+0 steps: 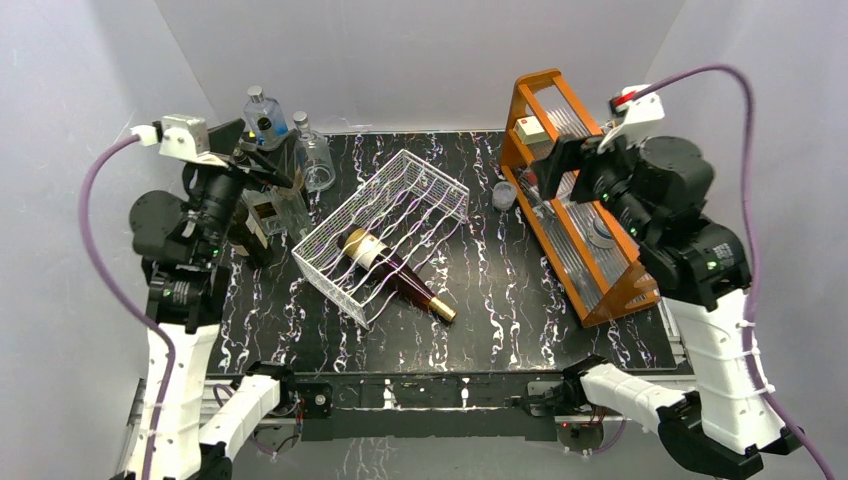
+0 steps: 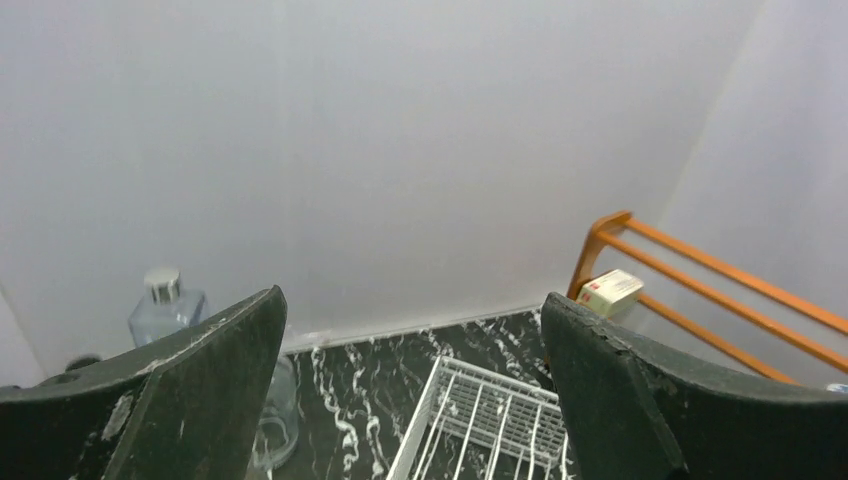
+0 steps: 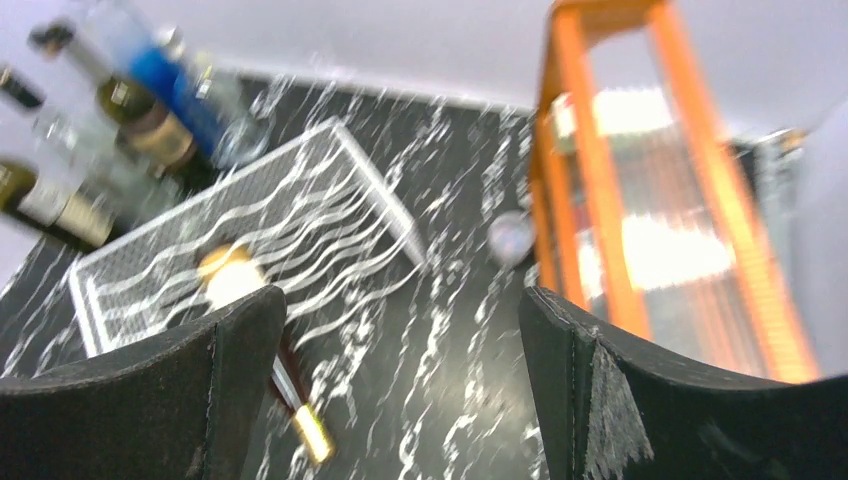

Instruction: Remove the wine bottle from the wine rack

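The white wire wine rack [image 1: 400, 215] stands slanted in the middle of the black marbled table. A dark wine bottle [image 1: 378, 260] with a pale label lies in it, its gold-capped neck sticking out of the near side. My left gripper [image 1: 272, 160] is open and empty, raised left of the rack. The left wrist view shows its jaws wide apart [image 2: 410, 300]. My right gripper [image 1: 548, 165] is open and empty, raised right of the rack. The blurred right wrist view [image 3: 400, 300] shows the rack [image 3: 330, 215] and the bottle's gold cap [image 3: 312, 432].
Several glass bottles [image 1: 265, 115] stand at the back left under my left gripper. An orange wooden frame [image 1: 580, 225] with ribbed clear panels stands at the right, with a small box [image 1: 530, 128] on it. A small glass [image 1: 503, 195] sits between rack and frame.
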Robot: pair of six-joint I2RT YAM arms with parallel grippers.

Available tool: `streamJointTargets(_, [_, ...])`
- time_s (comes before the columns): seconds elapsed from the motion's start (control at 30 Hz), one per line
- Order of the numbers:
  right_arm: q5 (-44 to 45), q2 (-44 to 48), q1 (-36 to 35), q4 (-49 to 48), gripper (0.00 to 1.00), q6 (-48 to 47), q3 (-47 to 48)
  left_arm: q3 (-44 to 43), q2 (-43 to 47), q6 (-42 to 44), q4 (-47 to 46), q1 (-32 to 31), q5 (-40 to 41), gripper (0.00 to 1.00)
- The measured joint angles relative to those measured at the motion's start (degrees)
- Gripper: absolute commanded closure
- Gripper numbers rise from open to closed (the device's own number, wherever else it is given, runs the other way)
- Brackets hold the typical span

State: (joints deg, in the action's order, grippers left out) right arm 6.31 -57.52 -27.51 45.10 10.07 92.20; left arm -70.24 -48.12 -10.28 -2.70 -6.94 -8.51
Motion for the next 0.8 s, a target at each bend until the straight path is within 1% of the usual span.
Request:
streamJointTargets(0.1, [7.32,-3.19,0.02,-0.15,0.02,-2.16,7.98,-5.22,0.87,1.2,3.52,-1.05,-1.84,0.02])
streamJointTargets(0.2, [14.34,-7.78,0.02,0.83,0.02,-4.15,16.04,-7.91,1.77,2.86,5.77,-2.34,-1.73,0.02])
streamJointTargets(0.27, [16.61,-9.86,0.02,1.03,0.02,-4.44,18.56,-9.44,2.19,4.24,7.63,-3.1,-1.14,0.02])
streamJointTargets(0.3, [19.87,-13.64,0.02,2.21,0.02,-4.46,22.93,-9.92,2.21,4.63,8.07,-3.23,-0.87,0.02])
streamJointTargets(0.37, [21.27,-16.06,0.02,2.12,0.02,-4.35,24.9,-11.06,2.16,5.49,9.35,-3.34,-0.02,0.02])
streamJointTargets(0.43, [21.68,-17.66,0.02,2.27,0.02,-4.31,24.61,-12.07,2.1,6.29,10.38,-3.34,0.81,0.02])
streamJointTargets(0.5, [21.55,-17.14,0.0,1.6,0.02,-4.31,22.27,-12.41,2.25,6.71,10.6,-3.34,1.53,0.02])
streamJointTargets(0.63, [19.98,-10.93,0.0,-0.66,0.02,-4.28,16.15,-12.24,3.1,6.64,10.67,-3.34,3.04,0.02])
streamJointTargets(0.8, [18.86,-2.01,0.0,-4.79,0.02,-4.13,13.75,-10.45,4.87,5.4,9.99,-3.34,3.89,0.02])
